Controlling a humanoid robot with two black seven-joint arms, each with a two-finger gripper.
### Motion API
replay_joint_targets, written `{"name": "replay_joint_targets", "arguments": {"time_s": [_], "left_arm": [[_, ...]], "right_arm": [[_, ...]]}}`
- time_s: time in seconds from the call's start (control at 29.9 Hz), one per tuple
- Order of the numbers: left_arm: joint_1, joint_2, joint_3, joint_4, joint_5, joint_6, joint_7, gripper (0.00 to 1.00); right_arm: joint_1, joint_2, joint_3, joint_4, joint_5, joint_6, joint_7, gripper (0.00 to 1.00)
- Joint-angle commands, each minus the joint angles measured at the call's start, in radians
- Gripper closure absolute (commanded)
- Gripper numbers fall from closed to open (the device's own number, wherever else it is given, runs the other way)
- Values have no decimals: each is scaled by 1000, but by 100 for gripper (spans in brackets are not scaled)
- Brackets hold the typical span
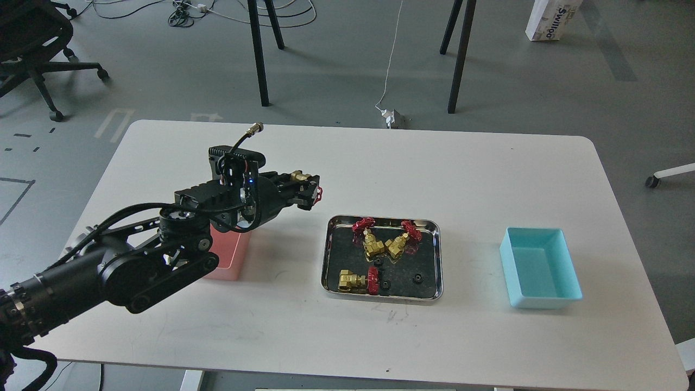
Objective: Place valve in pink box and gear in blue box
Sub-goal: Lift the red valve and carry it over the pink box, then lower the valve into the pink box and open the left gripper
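**A:** What is the arm doing?

**B:** The black left arm (108,271) comes in from the low left and reaches up over the white table (271,336). Its gripper (310,191) is clenched on a valve (302,178), brass with a bit of red wheel showing, up in the air.

**A:** Where is the pink box?

**B:** The pink box (228,255) sits under the arm, mostly hidden, so I cannot see inside.

**A:** And the shiny tray?

**B:** The steel tray (331,255) holds three more valves (355,280) with red wheels and little black gears (418,278).

**A:** The blue box?

**B:** The blue box (564,298) stands far right, smooth plastic, nothing in it.
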Motion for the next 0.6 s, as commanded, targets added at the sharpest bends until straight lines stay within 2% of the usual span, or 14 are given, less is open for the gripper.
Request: {"name": "replay_joint_targets", "arguments": {"time_s": [0.0, 0.2, 0.47, 0.57], "left_arm": [[15, 143, 7, -63, -8, -15, 0, 77], [82, 280, 12, -129, -10, -27, -9, 77], [170, 289, 13, -120, 1, -20, -15, 76], [172, 278, 12, -113, 1, -17, -14, 69]], "right_arm": [[0, 12, 2, -4, -13, -2, 0, 1], [0, 54, 0, -75, -15, 3, 0, 1], [0, 83, 0, -89, -27, 3, 1, 1], [1, 87, 0, -89, -27, 1, 3, 1]]}}
